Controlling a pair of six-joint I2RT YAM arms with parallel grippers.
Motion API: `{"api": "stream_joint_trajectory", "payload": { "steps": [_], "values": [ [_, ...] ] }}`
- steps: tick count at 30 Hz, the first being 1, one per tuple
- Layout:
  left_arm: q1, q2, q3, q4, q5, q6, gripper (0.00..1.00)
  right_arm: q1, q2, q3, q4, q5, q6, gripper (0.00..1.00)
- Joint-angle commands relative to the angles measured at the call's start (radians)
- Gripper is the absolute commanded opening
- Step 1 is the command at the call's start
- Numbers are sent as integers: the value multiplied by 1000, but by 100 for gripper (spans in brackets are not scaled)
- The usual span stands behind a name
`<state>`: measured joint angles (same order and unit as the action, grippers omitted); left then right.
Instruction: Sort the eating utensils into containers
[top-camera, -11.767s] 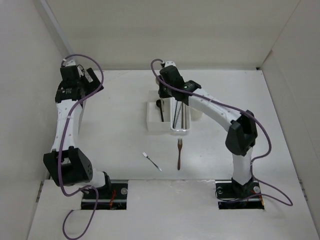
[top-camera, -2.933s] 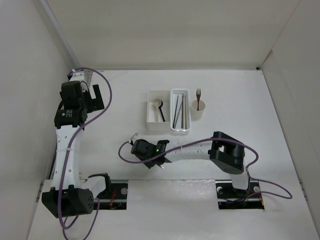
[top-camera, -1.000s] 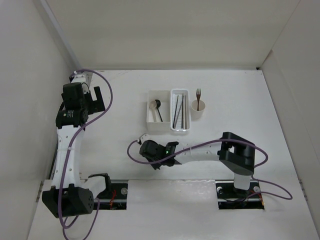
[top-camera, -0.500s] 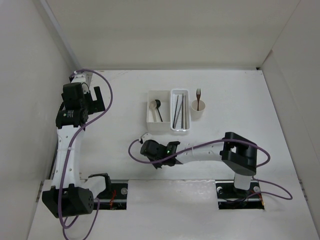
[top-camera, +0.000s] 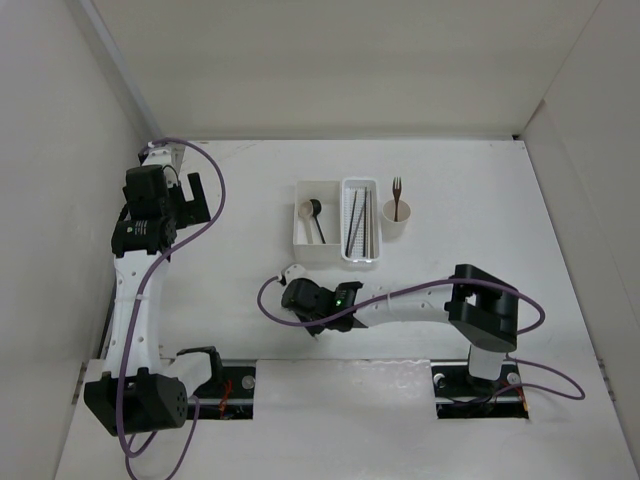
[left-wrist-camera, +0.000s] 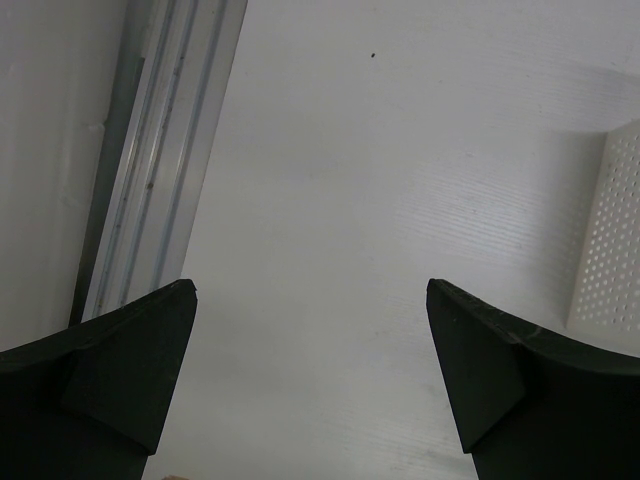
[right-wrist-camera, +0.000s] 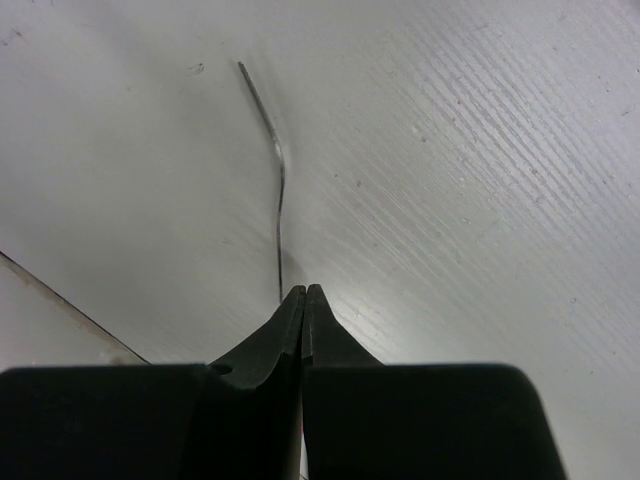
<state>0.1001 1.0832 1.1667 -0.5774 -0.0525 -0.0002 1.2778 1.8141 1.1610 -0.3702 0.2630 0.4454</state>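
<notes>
**Top and wrist views.** On the white table (top-camera: 480, 180), the left arm (top-camera: 130, 290) rises from its base at the near-left corner and stretches along the left edge toward the far-left corner. Its elbow is sharply bent. The left gripper (left-wrist-camera: 310, 290) hangs above bare table with its two dark fingers spread wide, and we see nothing between them.

The right arm (top-camera: 410, 305) is folded low. From its base its forearm lies nearly parallel to the near edge and reaches leftward to about the middle of that edge. In the wrist view the right gripper (right-wrist-camera: 303, 292) is closed, its tips meeting on the near end of the small silver fork (right-wrist-camera: 277, 170). We see the fork edge-on as a thin curved line running away from the tips.

Toward the far edge, at mid-table, three containers stand in a row:
- The white square box (top-camera: 300, 240) holds the pale wooden spoon (top-camera: 307, 209) and the black spoon (top-camera: 319, 224).
- The white perforated tray (top-camera: 360, 260) holds the chopsticks (top-camera: 353, 222).
- The beige cup (top-camera: 397, 227) holds the brown wooden fork (top-camera: 396, 190), standing upright.
</notes>
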Motion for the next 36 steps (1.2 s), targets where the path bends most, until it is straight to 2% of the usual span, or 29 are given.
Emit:
{"api": "stream_joint_trajectory", "payload": {
  "steps": [1,9,13,15,18,23,31,33,36],
  "values": [
    [6,-17,5,24,11,9,100,6,-38,-9,5,27,12,0],
    [6,-17,5,24,11,9,100,6,-18,22,5,2,-16,0],
    [6,-17,5,24,11,9,100,6,-9,57,-16,2,-37,25],
    [6,-17,5,24,11,9,100,6,-9,69,-16,-7,-48,32],
    [6,-17,5,24,11,9,100,6,-9,78,-16,-17,-66,34],
    [6,-17,5,24,11,9,100,6,37,89,-4,-86,-88,35],
    [6,-17,-4,24,11,9,100,6,91,89,-4,-110,-79,36],
    [6,-17,-4,24,11,9,100,6,109,89,-15,-110,-79,33],
    [6,-17,-4,24,11,9,100,6,145,101,-27,-110,-68,20]
  ]
}}
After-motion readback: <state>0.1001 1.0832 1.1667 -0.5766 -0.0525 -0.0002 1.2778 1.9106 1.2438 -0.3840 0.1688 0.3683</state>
